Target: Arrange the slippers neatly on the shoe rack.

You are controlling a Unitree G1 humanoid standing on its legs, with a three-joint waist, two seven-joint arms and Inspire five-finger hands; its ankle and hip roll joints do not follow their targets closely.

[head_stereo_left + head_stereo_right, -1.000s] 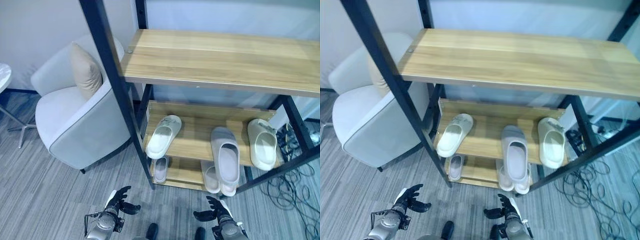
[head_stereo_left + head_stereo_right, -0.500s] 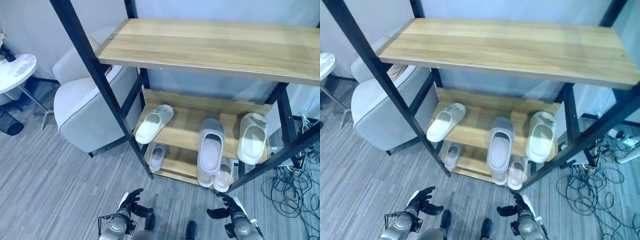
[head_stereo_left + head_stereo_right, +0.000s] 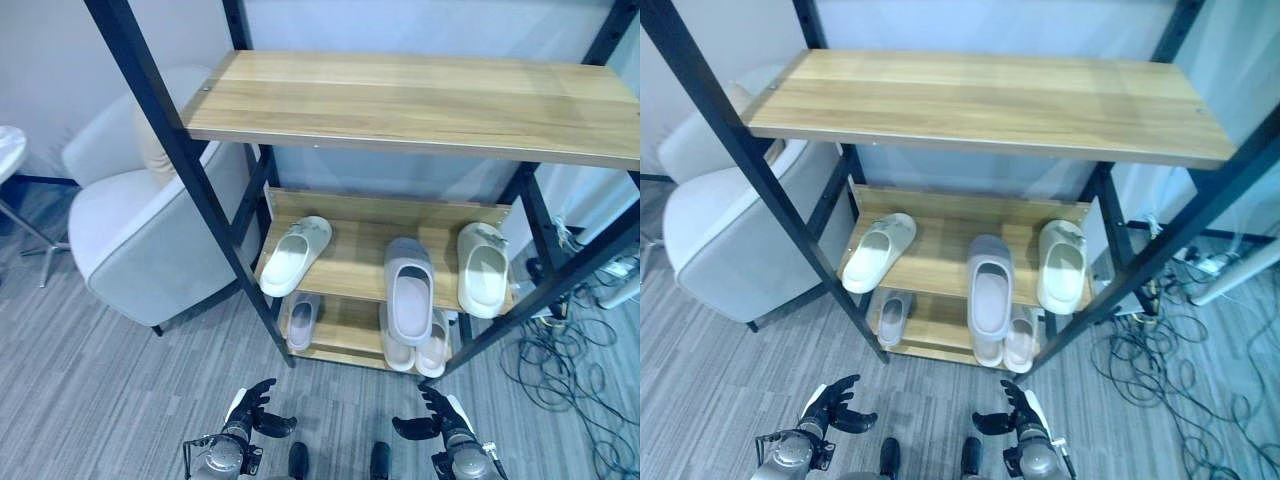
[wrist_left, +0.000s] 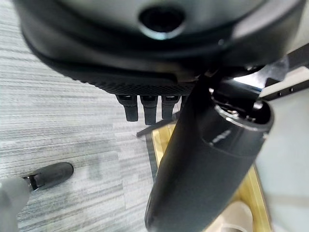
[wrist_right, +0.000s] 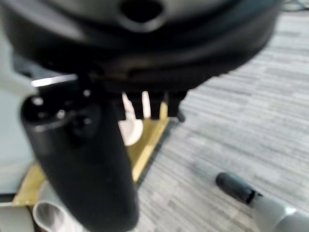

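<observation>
Left eye view: shoe rack with black frame and three wood shelves, top shelf bare. Middle shelf holds three slippers: cream slipper at left, angled, heel poking over the front edge; grey slipper in the middle, heel hanging past the front edge; white slipper at right, straight, near the right post. Bottom shelf: small slipper at left, pink pair at right, partly hidden under the grey slipper. Black front post crosses in front of the rack's left end, just beside the cream slipper's heel. Armchair with a cushion stands left of the rack, close to the post. Round table edge far left. Loose cables on the floor right of the rack. Left hand and right hand low near the bottom edge, over the striped floor, well apart from the rack, fingers spread, holding nothing.

Right eye view: same layout; right front post slants down in front of the rack's right end, near the white slipper. Both hands at bottom, fingers loose and empty.

Left wrist view: left hand's fingers straight, thumb big in the foreground, nothing held; floor and the rack's wood edge past them.

Right wrist view: right hand's fingers straight, empty; bottom shelf edge and a pale slipper past them.
</observation>
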